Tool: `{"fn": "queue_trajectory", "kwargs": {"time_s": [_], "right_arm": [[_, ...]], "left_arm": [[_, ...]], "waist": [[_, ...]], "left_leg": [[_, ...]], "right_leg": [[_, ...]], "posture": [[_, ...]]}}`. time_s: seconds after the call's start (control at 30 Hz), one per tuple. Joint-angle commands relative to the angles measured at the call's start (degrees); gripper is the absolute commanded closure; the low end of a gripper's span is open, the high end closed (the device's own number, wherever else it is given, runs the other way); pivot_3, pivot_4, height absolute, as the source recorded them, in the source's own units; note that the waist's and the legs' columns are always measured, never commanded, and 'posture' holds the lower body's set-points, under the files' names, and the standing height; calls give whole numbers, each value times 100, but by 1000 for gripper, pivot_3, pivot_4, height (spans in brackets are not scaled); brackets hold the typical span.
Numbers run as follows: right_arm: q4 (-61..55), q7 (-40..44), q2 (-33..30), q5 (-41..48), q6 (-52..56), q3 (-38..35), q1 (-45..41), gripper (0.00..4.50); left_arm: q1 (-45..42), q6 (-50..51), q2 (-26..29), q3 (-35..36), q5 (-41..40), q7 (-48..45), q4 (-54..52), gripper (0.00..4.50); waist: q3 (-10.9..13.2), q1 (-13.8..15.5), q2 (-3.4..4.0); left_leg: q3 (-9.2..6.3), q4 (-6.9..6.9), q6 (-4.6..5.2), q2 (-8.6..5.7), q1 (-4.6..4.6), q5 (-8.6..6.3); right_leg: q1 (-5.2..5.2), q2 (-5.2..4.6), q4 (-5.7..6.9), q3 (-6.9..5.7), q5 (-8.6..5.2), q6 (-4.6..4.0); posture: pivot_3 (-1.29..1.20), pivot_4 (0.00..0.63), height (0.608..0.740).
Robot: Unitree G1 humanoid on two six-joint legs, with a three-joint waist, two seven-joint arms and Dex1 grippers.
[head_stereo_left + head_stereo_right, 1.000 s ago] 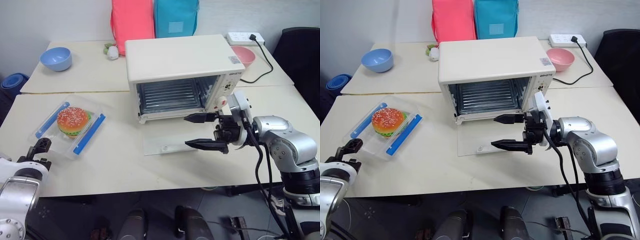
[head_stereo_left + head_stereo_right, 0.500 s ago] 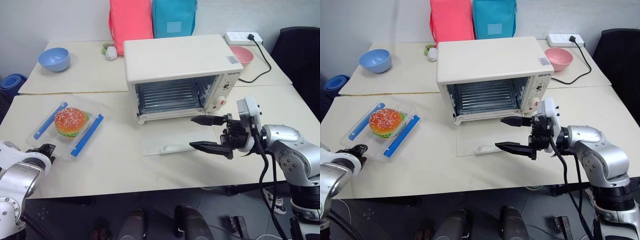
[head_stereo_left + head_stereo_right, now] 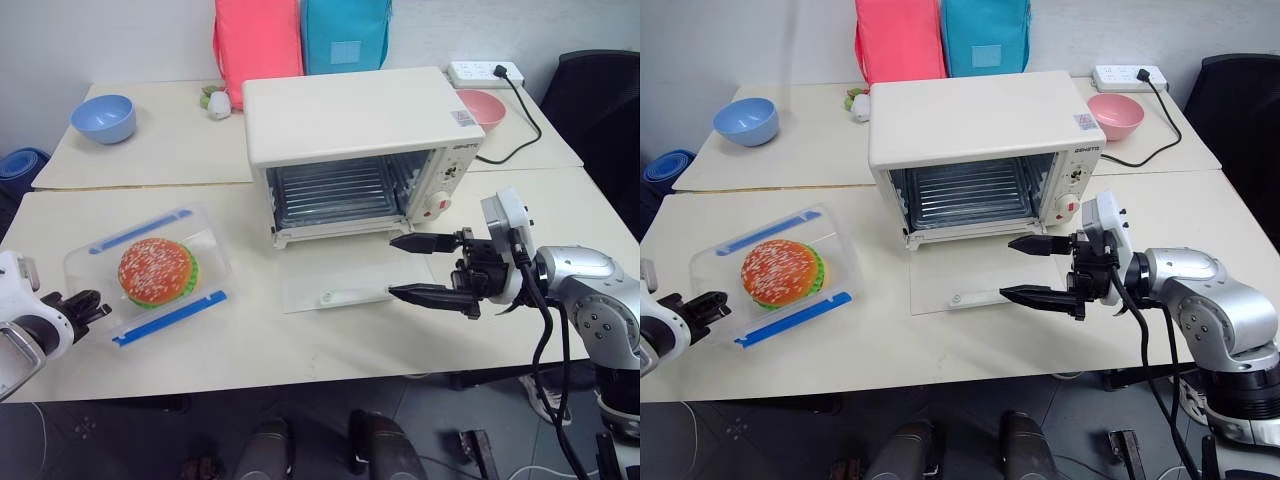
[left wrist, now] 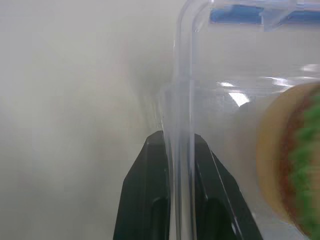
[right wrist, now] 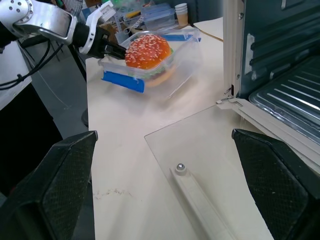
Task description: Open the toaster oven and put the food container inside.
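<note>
the left pincer (image 4: 177, 150) is clenched on a thin corner wall of the food box (image 3: 150, 270), which is held up off the surface (image 3: 330, 340) well to the left of the open oven (image 3: 355, 150). with so small a bite the box may pivot, slip free or tip on the way across. the right pincer (image 3: 428, 268) hangs released over the lowered glass door (image 3: 335, 275). how deep the pinch reaches is hard to make out.

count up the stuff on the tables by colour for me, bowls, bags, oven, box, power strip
Blue: 2, round blue bowl and blue bag
Pink: 2, round pink bowl and pink bag
Cream-white: 2, boxy toaster oven and power strip
Clear: 1, plastic food container
Total: 7
</note>
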Motion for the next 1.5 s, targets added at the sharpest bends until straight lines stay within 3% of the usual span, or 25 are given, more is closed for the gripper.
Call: {"fn": "queue_trajectory", "kwargs": {"time_s": [0.03,0.2,0.33,0.47,0.6,0.77,1.0,1.17,1.37,1.5], "right_arm": [[27,44,-108,-99,-207,-173,-20,0],[-10,66,-133,-107,-230,-224,112,0],[-115,27,-156,-70,-218,-322,252,0],[-310,-98,-295,66,-141,-709,573,0],[-457,-34,-655,293,26,-1384,1043,0],[-574,60,-1056,393,92,-2108,1639,0],[-737,-130,-1024,384,43,-2293,1855,0],[-965,-349,-926,399,49,-2221,1970,0],[-1117,-601,-890,395,59,-2267,2134,0],[-1289,-683,-905,431,69,-2382,2386,0]], "left_arm": [[-15,240,177,417,-69,-1013,-347,4415],[-118,605,422,437,-351,-2094,-750,4415],[-700,572,620,-300,-488,-2140,-861,4415],[-2117,297,426,-1770,-802,-1215,-899,4415],[-3167,195,71,-2783,-983,-268,-672,4415],[-4105,322,-251,-3526,-997,371,-182,4415],[-5062,700,-952,-4220,-666,527,602,4415],[-5357,892,-1408,-4275,-354,281,941,2871],[-5405,820,-1625,-3861,85,-154,1006,1016],[-5270,767,-1544,-3234,-138,-1047,693,1016]], "waist": [[0,-20,0],[3,-35,5],[5,-25,8],[7,43,11],[7,126,12],[7,116,11],[10,154,7],[10,155,6],[10,139,6],[10,140,5]], "left_leg": [[0,-4,-2,0,-1,-1],[2,-10,-27,0,-8,1],[4,-10,-26,0,-9,-3],[4,-4,-22,-2,-10,1],[4,7,-20,-6,-10,4],[13,17,-23,-6,-9,6],[34,50,-22,-6,2,27],[22,78,-12,-11,-2,24],[26,78,-16,-9,-4,23],[27,80,-16,-9,-6,24]], "right_leg": [[-4,0,0,0,1,2],[-15,0,1,-1,0,0],[-17,0,1,0,-1,-1],[-13,0,4,-1,1,3],[-8,0,8,0,10,18],[-6,15,19,1,11,20],[3,27,46,15,22,41],[17,24,47,13,27,49],[15,27,40,15,27,49],[15,27,40,15,27,50]], "posture": [[0,150,740],[0,150,740],[0,150,740],[0,150,740],[0,150,740],[0,150,740],[0,150,740],[0,150,740],[0,150,740],[0,150,740]]}}
